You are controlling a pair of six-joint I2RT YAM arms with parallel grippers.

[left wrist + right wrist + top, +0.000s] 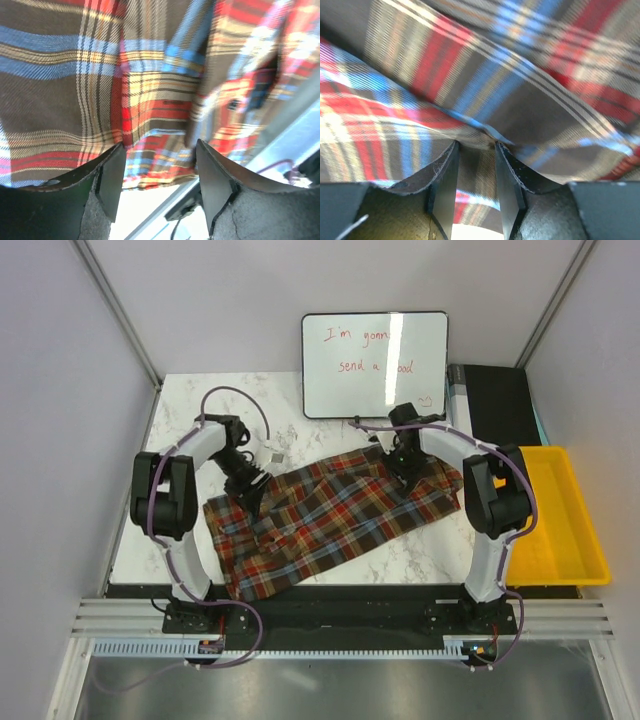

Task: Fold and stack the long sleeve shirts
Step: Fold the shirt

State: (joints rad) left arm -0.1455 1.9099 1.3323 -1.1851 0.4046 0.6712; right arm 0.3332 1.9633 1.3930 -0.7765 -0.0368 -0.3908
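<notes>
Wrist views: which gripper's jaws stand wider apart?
The left gripper: a broad gap between its jaws, plaid shirt showing through. The right gripper has jaws close together, pinching a shirt fold.

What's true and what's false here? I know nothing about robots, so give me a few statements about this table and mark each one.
1. One plaid shirt lies on the marble table. True.
2. The yellow bin sits on the left side. False: it is on the right, beside the table.
3. The left gripper and the right gripper are both down at the shirt's far edge. True.
4. The whiteboard carries blue writing. False: the writing is red.
5. The shirt is already folded into a neat square. False: it lies spread out and rumpled across the table.
</notes>
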